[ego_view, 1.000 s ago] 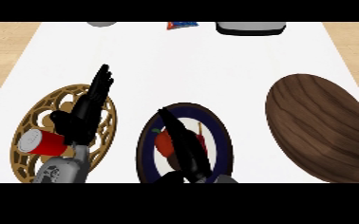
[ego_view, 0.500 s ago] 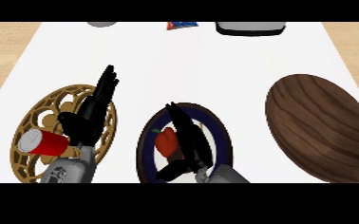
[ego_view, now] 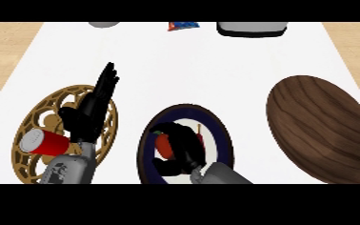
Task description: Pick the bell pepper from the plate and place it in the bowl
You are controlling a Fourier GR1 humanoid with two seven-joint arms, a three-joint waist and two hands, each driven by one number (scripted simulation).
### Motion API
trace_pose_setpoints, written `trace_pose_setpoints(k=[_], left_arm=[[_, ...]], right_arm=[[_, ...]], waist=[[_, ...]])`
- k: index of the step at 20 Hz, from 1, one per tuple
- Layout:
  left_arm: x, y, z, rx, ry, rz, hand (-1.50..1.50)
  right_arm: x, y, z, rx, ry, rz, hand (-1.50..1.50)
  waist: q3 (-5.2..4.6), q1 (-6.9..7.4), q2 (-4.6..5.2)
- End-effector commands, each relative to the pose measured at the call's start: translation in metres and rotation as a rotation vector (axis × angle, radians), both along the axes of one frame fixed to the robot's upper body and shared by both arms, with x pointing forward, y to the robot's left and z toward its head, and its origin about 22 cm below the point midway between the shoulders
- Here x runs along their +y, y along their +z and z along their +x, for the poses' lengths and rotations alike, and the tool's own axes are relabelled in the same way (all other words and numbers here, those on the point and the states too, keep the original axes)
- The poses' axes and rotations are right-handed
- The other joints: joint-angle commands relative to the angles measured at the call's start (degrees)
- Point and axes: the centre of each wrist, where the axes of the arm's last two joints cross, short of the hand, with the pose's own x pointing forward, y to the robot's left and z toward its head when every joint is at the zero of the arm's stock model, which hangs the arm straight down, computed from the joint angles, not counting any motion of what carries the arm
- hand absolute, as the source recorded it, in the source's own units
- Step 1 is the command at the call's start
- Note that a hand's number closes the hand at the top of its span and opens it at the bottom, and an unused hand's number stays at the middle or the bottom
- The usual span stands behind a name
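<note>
Two hands over the surface, one curled round the bell pepper

Right hand (ego_view: 181, 145) wraps its fingers about the red bell pepper (ego_view: 164, 144), which sits on the dark-rimmed plate (ego_view: 220, 129) near the surface's front edge, likely gripping before a lift toward the wooden bowl (ego_view: 316, 126) at the right edge. Left hand (ego_view: 91, 109) rests with fingers straight above a gold openwork trivet (ego_view: 35, 112) carrying a red cup (ego_view: 45, 143)

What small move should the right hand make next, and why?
Probably lift the pepper straight up. The right hand is curled round it over the plate, so the grasp looks made, and the bowl lies apart to the right. Rising first should clear the plate's rim before carrying across. The left hand rests open over the trivet.
</note>
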Motion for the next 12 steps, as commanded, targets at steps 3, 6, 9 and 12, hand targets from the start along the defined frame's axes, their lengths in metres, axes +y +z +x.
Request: trace_pose_setpoints(k=[3, 6, 9, 12], left_arm=[[0.005, 0.005, -0.003, -0.013, -0.014, -0.009, 0.00], [0.014, 0.017, 0.005, -0.003, 0.012, 0.007, 0.00], [0.011, 0.014, -0.002, 0.005, 0.020, 0.004, 0.00], [0.022, -0.006, -0.015, 0.019, 0.044, 0.018, 0.00]], right_arm=[[0.004, -0.019, -0.007, -0.045, 0.126, -0.099, 1.50], [0.002, -0.022, -0.013, -0.001, 0.117, -0.024, 1.50], [-0.042, -0.012, -0.033, 0.001, -0.039, 0.050, 1.50], [-0.087, -0.017, -0.065, 0.025, -0.165, 0.116, 1.50]], waist=[[0.10, 0.26, 0.61], [0.11, 0.12, 0.60], [0.09, -1.55, 0.18], [0.07, -3.31, -0.12]])
